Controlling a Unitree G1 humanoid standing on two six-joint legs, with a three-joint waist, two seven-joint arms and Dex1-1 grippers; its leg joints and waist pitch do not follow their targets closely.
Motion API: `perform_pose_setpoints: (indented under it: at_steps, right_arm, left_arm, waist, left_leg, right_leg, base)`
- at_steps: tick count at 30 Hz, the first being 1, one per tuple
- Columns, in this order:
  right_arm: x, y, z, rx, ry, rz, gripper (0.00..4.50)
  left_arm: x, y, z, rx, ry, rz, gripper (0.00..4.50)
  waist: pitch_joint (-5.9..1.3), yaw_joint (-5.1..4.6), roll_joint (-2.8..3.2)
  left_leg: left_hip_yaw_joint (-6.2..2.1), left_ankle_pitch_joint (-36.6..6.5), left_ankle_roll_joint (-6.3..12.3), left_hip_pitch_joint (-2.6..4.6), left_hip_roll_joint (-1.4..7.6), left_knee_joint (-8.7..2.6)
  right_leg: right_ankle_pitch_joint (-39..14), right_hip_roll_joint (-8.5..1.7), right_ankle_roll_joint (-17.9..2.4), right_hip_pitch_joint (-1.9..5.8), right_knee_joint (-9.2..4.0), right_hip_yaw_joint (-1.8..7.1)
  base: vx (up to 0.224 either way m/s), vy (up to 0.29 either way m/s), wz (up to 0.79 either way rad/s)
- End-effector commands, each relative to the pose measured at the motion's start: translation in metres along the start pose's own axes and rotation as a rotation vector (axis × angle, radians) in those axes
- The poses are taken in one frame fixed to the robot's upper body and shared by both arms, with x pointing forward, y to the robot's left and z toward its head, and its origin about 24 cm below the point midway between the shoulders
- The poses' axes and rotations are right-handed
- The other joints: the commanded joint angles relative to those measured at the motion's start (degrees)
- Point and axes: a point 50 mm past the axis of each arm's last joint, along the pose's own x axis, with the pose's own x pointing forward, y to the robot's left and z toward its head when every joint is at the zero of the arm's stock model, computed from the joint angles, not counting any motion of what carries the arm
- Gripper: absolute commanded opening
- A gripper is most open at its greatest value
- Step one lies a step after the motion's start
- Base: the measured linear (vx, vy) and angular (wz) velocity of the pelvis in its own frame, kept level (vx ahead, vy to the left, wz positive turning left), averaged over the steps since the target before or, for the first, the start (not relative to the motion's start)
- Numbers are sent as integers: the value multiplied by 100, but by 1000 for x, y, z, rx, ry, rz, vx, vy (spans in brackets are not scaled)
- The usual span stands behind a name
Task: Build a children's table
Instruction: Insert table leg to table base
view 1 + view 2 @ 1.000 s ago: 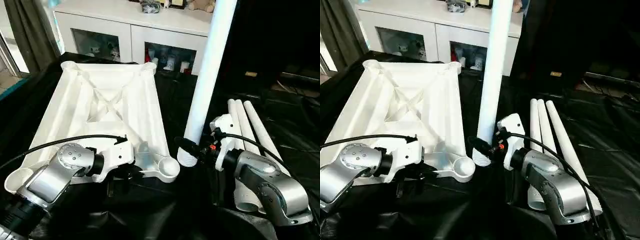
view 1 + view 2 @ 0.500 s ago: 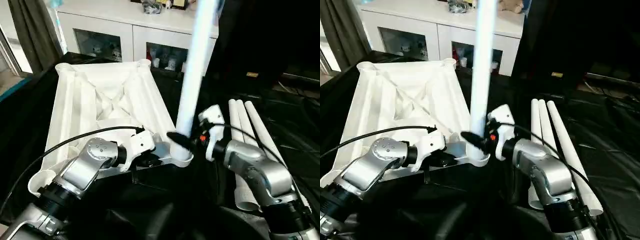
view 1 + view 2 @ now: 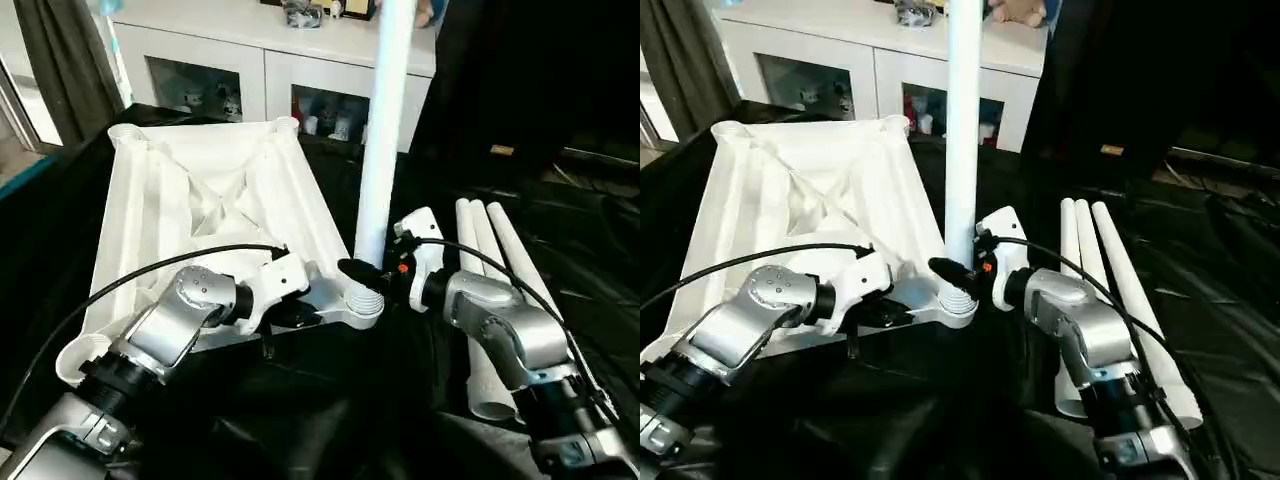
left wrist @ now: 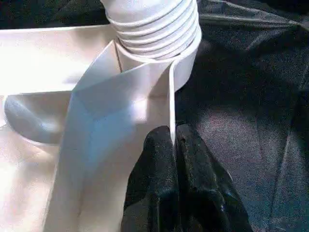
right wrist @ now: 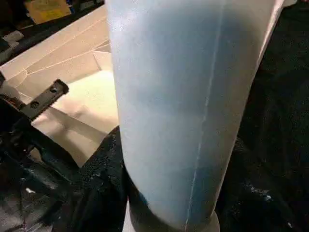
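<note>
Leg standing at the near right corner socket

I see my right gripper [image 3: 365, 272] clamped round the upright leg [image 3: 383, 130] at the upside-down table top [image 3: 200, 200] on the black sheet; my left wrist camera also reveals the leg's ribbed end entering the socket [image 4: 181, 63], and my left gripper [image 4: 175, 145] pinching the top's thin rim.

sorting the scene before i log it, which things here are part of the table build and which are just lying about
Part of the build:
- table top, upside down
- upright leg in the right gripper, its ribbed end at a corner socket
- three spare legs
- left gripper, pinching the top's rim

Lying about:
- white glass-door cabinet
- black cloth
</note>
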Motion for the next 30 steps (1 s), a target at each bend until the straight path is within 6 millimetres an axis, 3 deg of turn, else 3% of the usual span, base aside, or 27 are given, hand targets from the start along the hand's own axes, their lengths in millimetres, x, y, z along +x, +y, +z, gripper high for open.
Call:
perform_pose_setpoints:
  at_steps: [1, 9, 12, 13, 15, 18, 20, 21, 23, 25, 26, 27, 30]
  right_arm:
    - [2, -2, 4, -2, -18, 0, 190]
    - [4, -8, -6, 77, -24, -6, 190]
    - [1, -12, -11, 130, -46, -26, 190]
    - [1, -12, -11, 130, -46, -26, 190]
    - [-3, -16, -24, 182, -64, -66, 190]
    - [-5, -16, -35, 211, -71, -84, 190]
    - [-6, -16, -40, 230, -81, -89, 190]
    - [-6, -15, -43, 238, -85, -92, 190]
    - [-7, -13, -49, 256, -101, -93, 190]
    - [-8, -12, -51, 261, -108, -92, 190]
    - [-9, -11, -55, 270, -126, -97, 190]
    - [-11, -11, -60, 274, -143, -109, 190]
    - [-12, -11, -63, 272, -159, -114, 189]
  left_arm:
    - [-2, 4, -2, 1, 33, 14, 0]
    - [-4, 6, -3, 1, 41, 10, 0]
    - [-5, 7, -3, 0, 44, 11, 0]
    - [-5, 7, -3, 0, 44, 11, 0]
    - [-5, 9, -3, 0, 47, 17, 0]
    - [-5, 10, -3, 1, 50, 17, 0]
    - [-6, 11, -3, 1, 52, 18, 0]
    - [-6, 11, -3, 1, 53, 17, 0]
    - [-7, 13, -3, 2, 57, 18, 0]
    - [-7, 13, -3, 2, 58, 18, 0]
    - [-8, 14, -3, 4, 62, 21, 0]
    - [-9, 16, -3, 6, 64, 25, 0]
    - [-9, 17, -2, 7, 66, 31, 0]
  waist:
    - [-304, 2, 24]
    - [-293, -8, 35]
    - [-292, -2, 90]
    - [-292, -12, 74]
    - [-280, -9, 148]
    - [-281, 5, 117]
    - [-261, 11, 197]
    - [-251, 3, 169]
    - [-241, 20, 226]
    - [-238, 21, 207]
    - [-237, 34, 272]
    - [-230, 25, 252]
    - [-223, 39, 275]
  left_leg:
    - [-108, -645, 47, 24, 368, -410]
    - [-118, -781, 27, 32, 373, -423]
    - [-129, -827, 7, 43, 381, -427]
    - [-129, -838, 3, 40, 385, -430]
    - [-133, -939, -27, 43, 386, -435]
    - [-135, -973, -26, 38, 385, -439]
    - [-151, -1154, -51, 56, 389, -453]
    - [-146, -1256, -48, 67, 387, -458]
    - [-163, -1308, -50, 62, 389, -465]
    - [-163, -1327, -25, 65, 393, -474]
    - [-176, -1318, -27, 51, 393, -475]
    - [-173, -1348, -19, 55, 396, -479]
    - [-170, -1415, 6, 57, 394, -482]
  right_leg:
    - [-1284, -780, -577, 246, -464, 435]
    - [-1506, -789, -565, 240, -496, 433]
    - [-1441, -789, -616, 232, -491, 435]
    - [-1403, -781, -637, 236, -489, 432]
    - [-1378, -782, -672, 218, -504, 434]
    - [-1367, -787, -697, 237, -499, 428]
    - [-1548, -798, -689, 219, -527, 426]
    - [-1703, -795, -677, 213, -553, 430]
    - [-1795, -807, -669, 216, -562, 432]
    - [-1852, -805, -662, 214, -576, 429]
    - [-1826, -805, -675, 217, -568, 425]
    - [-1829, -806, -680, 210, -575, 428]
    - [-1906, -819, -717, 214, -598, 427]
  base:
    - [0, 0, 0]
    - [0, 0, 0]
    - [0, 0, 0]
    - [0, 0, 0]
    - [0, 0, 0]
    - [0, 0, 0]
    - [0, 0, 0]
    - [0, 0, 0]
    - [0, 0, 0]
    - [0, 0, 0]
    - [0, 0, 0]
    - [0, 0, 0]
    - [0, 0, 0]
